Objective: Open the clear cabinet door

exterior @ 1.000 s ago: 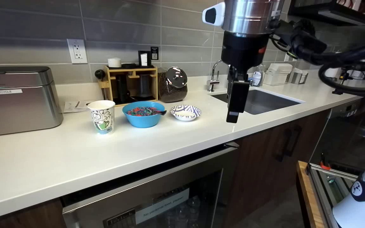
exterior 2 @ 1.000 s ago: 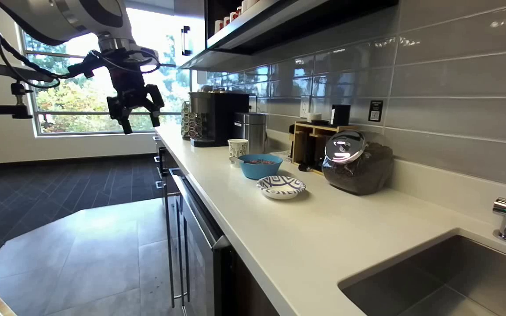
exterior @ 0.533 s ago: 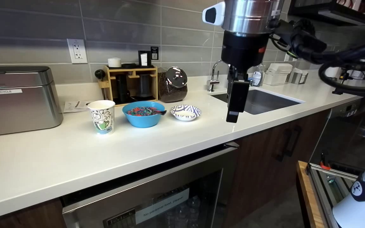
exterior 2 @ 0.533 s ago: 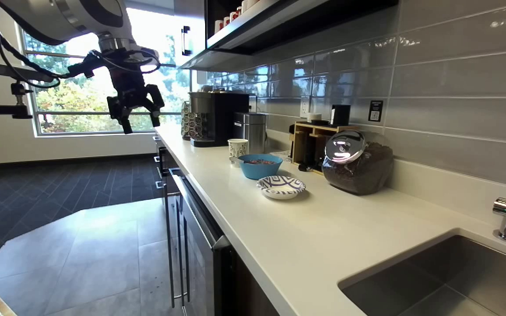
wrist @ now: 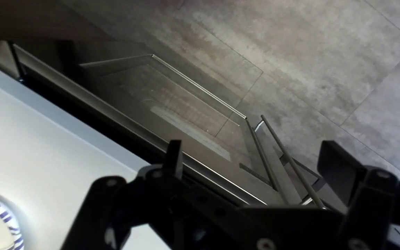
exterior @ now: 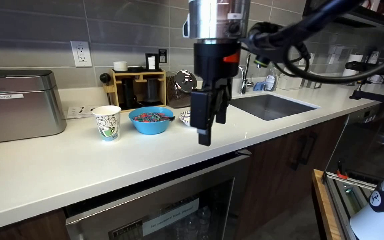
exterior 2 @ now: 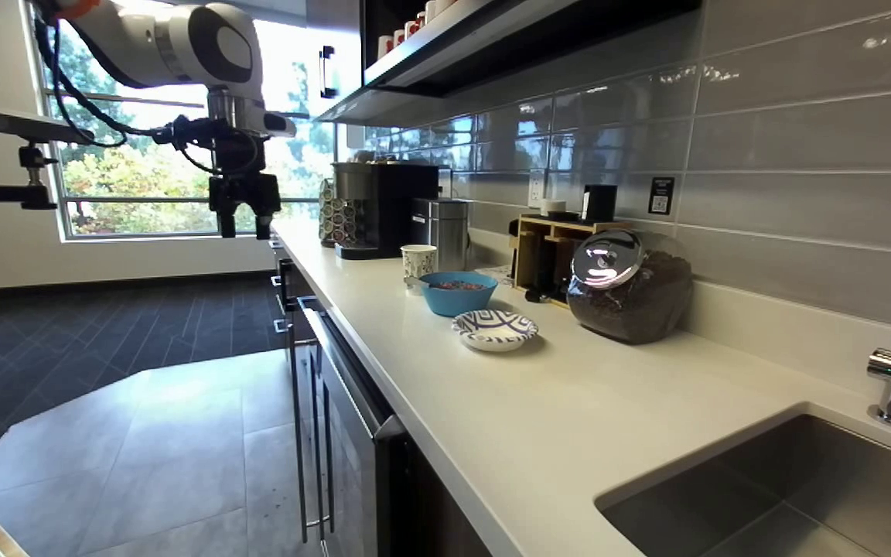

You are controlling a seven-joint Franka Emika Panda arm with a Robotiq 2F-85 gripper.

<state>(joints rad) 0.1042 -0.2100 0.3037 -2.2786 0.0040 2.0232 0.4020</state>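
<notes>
The clear cabinet door point(exterior: 178, 191) is a dark glass panel in a silver metal frame under the counter. It also shows in an exterior view point(exterior 2: 351, 433) and in the wrist view point(wrist: 172, 93). It lies along the counter front, with a dark gap above its top edge. A long upright silver bar handle point(wrist: 292, 161) stands off its far side; it also shows in an exterior view point(exterior 2: 302, 441). My gripper point(wrist: 255, 158) is open and empty, pointing down above counter height. It touches nothing in both exterior views point(exterior: 213, 133) point(exterior 2: 244, 230). The handle's near end is hidden behind the gripper.
On the white counter point(exterior: 138, 153) stand a paper cup point(exterior: 107, 122), a blue bowl point(exterior: 149, 126), a patterned plate point(exterior 2: 496, 330), partly behind the gripper, and a glass jar point(exterior 2: 631, 298). A sink point(exterior: 268, 105) and brown wood doors point(exterior: 278, 166) lie beyond. A shelf point(exterior 2: 445, 58) overhangs.
My gripper has moved across toward the glass door and slightly lower, and has turned and straightened to point down. It stays open. Nothing else has moved.
</notes>
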